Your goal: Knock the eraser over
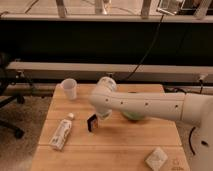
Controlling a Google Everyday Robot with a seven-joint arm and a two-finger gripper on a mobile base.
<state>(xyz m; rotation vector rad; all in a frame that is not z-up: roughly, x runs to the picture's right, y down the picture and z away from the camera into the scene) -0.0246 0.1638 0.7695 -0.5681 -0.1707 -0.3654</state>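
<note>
While the white arm (150,104) reaches in from the right across the wooden bench (115,145), the tool (98,114) sits at its left end, low over the middle of the bench, and it's tucked under the arm's rounded joint so I honestly can't tell how it's set. Just beside it on the left, maybe touching, is the eraser (92,123), a small dark block standing upright on the bench. Left of that lies a white tube (61,133), flat and angled, cap end pointing toward the back. Near the back left corner there's a white cup (69,89), upright. Something green (134,115) peeks out from behind the arm. Front right has a small pale crumpled packet (157,158).
</note>
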